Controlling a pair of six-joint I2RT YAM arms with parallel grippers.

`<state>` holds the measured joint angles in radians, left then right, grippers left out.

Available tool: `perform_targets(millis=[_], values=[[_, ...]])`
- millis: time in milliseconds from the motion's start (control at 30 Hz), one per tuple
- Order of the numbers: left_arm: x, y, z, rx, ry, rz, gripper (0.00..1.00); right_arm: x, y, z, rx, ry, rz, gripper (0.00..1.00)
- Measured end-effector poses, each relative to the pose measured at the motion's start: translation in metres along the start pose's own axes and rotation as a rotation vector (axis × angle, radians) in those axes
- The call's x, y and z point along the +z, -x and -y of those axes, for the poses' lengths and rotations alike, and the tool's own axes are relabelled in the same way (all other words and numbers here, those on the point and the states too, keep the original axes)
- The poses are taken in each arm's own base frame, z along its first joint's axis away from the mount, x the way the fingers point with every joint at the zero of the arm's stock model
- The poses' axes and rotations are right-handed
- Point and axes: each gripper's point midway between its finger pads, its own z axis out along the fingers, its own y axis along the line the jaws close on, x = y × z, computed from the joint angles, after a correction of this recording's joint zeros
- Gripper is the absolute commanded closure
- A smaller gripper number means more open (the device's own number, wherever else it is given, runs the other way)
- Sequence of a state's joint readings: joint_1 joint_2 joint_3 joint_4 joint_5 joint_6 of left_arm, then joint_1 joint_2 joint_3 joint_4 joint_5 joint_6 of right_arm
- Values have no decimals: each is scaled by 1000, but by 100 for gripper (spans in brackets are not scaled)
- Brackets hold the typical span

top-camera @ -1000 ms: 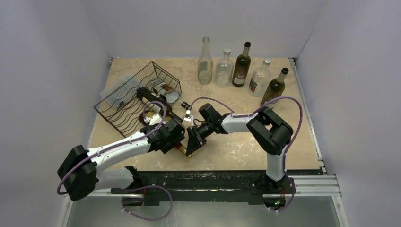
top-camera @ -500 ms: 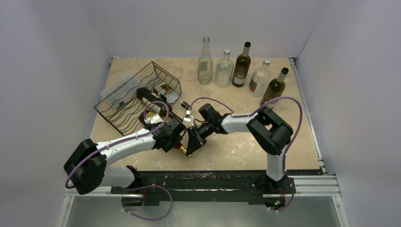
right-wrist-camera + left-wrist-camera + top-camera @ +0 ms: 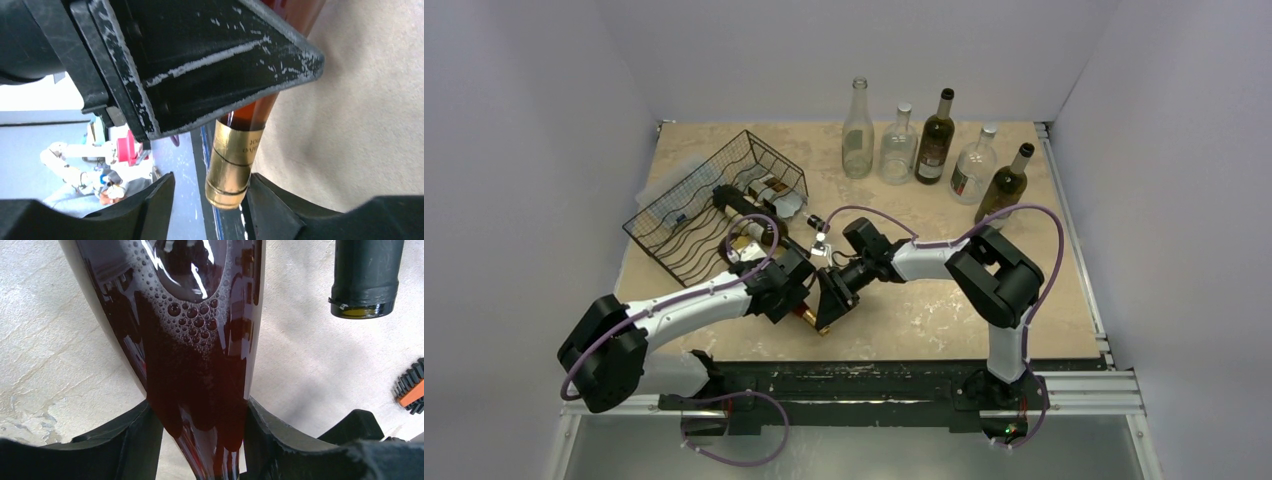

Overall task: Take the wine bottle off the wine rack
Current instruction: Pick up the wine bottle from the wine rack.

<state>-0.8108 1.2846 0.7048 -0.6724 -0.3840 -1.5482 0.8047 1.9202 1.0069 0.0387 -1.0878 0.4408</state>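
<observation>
Left gripper (image 3: 198, 412) is clamped on the wine bottle (image 3: 200, 330) — both black fingers (image 3: 135, 435) press the dark glass where the shoulder narrows toward the neck, with contact on each side.

Right gripper (image 3: 210, 182) is spread wider than the neck it straddles. The gold foil cap (image 3: 231, 165) sits between its fingers, close against one, with a visible gap to the other, so it grips nothing.

Bottle contents: dark liquid, with bubbles under the glass near the shoulder.

Bottle position: lying slanted. Its foil end points away from the wine rack (image 3: 686, 205) toward the arm bases, and its body end lies up at the rack's near right corner. Whether that end rests on the wire cannot be told — the left arm (image 3: 694, 300) covers it in the top view.

Second bottle (image 3: 367, 277): its dark-capped neck pokes out of the rack's right side, near the held bottle but apart from it.

Five upright bottles (image 3: 937, 137) stand in a row well apart from the rack, off to its right and further back.

Rack and bottles sit on a beige stone-look table (image 3: 924, 300).
</observation>
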Motion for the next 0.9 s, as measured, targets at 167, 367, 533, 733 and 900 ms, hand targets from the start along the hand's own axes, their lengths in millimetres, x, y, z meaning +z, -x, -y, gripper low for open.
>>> perform_targets(millis=[167, 367, 533, 733, 900], values=[[-3, -2, 1, -4, -10, -16, 100, 0, 3, -6, -8, 22, -3, 33], [-7, -6, 2, 5, -21, -34, 100, 2, 1, -6, -2, 29, -11, 33], [-10, -11, 1, 24, -16, -48, 100, 3, 2, -6, -2, 32, -15, 35], [-12, -12, -1, 49, -8, -56, 100, 8, 3, -4, 9, 44, -51, 38], [-13, -12, -2, 56, -6, -56, 100, 13, -8, 2, 41, 40, -96, 44]])
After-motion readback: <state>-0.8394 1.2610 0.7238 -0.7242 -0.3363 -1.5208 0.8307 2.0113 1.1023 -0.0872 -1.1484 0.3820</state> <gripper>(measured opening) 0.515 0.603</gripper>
